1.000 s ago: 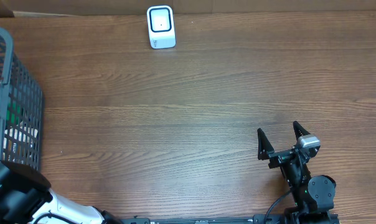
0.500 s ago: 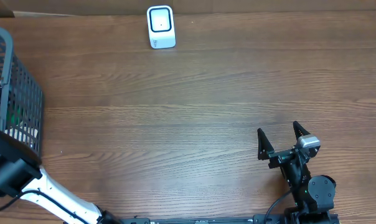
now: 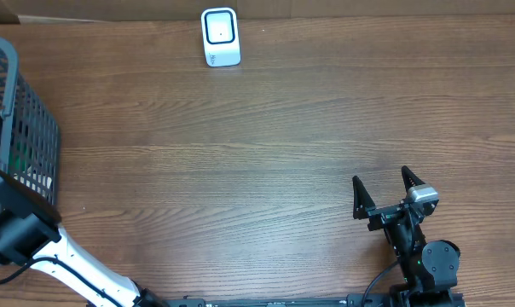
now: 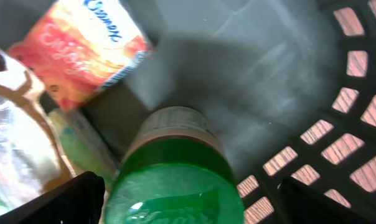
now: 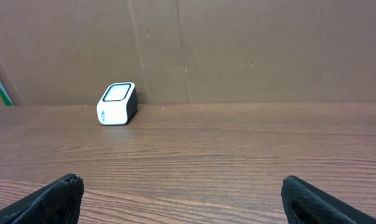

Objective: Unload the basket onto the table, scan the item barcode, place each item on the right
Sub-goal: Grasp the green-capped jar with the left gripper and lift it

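The wire basket [image 3: 27, 128] sits at the 9 o'clock edge of the worktop [image 3: 266, 153]. The left hand [image 4: 191, 186] hangs inside it, fingers spread wide and gripping nothing. Between them lies a green bottle [image 4: 175, 180], its cap facing the camera in the wrist view. This looks like the item to pick. An orange snack packet [image 4: 82, 43] lies at 10 o'clock and a clear-wrapped item [image 4: 14, 137] at 9 o'clock, both close to the bottle.

The barcode scanner [image 3: 220, 36] stands at 12 o'clock on the worktop, well apart from the basket. The right hand [image 3: 381, 176] rests open at 5 o'clock, holding nothing.

Risks, as I judge them:
- The bottle is round and smooth, so an off-centre squeeze could roll it or let it slip on the lift.
- The 9 o'clock finger could catch the wrapped item, or the other finger the basket wall [image 4: 343, 143].
- No barcode shows on the bottle, so it may reach the scanner with the wrong face towards it.
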Robot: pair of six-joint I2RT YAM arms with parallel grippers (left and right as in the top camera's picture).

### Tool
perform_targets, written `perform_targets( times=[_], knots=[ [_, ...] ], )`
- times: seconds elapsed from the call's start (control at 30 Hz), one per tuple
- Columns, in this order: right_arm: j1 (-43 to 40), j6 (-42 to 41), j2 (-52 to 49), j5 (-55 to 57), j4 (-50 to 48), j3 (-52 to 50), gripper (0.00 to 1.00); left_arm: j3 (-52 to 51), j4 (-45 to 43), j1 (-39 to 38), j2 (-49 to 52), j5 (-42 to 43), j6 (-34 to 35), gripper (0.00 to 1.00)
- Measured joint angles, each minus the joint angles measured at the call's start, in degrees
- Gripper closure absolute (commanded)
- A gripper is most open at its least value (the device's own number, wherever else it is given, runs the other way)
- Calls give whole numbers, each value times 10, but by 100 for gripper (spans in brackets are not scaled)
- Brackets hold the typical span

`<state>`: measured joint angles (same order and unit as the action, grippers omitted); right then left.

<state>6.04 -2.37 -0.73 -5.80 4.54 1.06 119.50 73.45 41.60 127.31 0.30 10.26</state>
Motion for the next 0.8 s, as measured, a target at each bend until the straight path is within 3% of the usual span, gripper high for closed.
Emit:
perform_targets(
  times=[0.23,0.33,0.47,0.8],
  knots=[
    [0,0,0,0,0,0,0,-25,7,0,0,-19,-2,11],
    [0,0,0,0,0,0,0,-36,7,0,0,-28,-2,18],
    [0,0,0,0,0,0,0,-37,7,0,0,-30,-2,35],
    [0,0,0,0,0,0,0,-37,7,0,0,-30,-4,47]
  ],
)
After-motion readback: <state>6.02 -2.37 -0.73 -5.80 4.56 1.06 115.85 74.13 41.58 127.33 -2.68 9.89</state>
